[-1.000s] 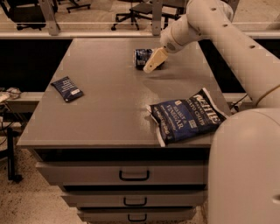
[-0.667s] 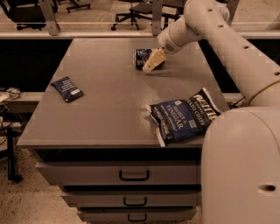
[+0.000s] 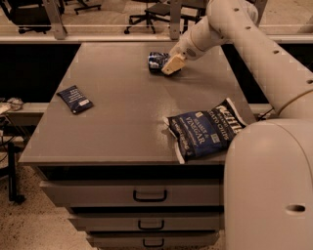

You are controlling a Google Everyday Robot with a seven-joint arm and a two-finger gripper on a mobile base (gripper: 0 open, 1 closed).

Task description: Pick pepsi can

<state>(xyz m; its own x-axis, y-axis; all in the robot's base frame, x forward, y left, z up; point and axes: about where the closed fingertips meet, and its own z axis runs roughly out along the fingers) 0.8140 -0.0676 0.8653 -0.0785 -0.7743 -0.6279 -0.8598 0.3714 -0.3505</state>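
Observation:
The pepsi can [image 3: 157,61] is a small dark blue can with white markings, lying on its side at the far middle of the grey table [image 3: 122,117]. My gripper [image 3: 171,65] reaches down from the white arm on the right and sits at the can's right end, touching or almost touching it. Its pale fingertip [image 3: 172,64] covers part of the can.
A large blue chip bag [image 3: 206,129] lies at the table's near right. A small flat dark blue packet [image 3: 75,98] lies at the left. Drawers [image 3: 149,195] sit under the tabletop. Office chairs [image 3: 156,10] stand behind the table. My white base [image 3: 269,185] fills the near right.
The arm and gripper have stayed at the can with barely any shift. The can has shifted slightly toward the back; the bag and the packet have not moved.

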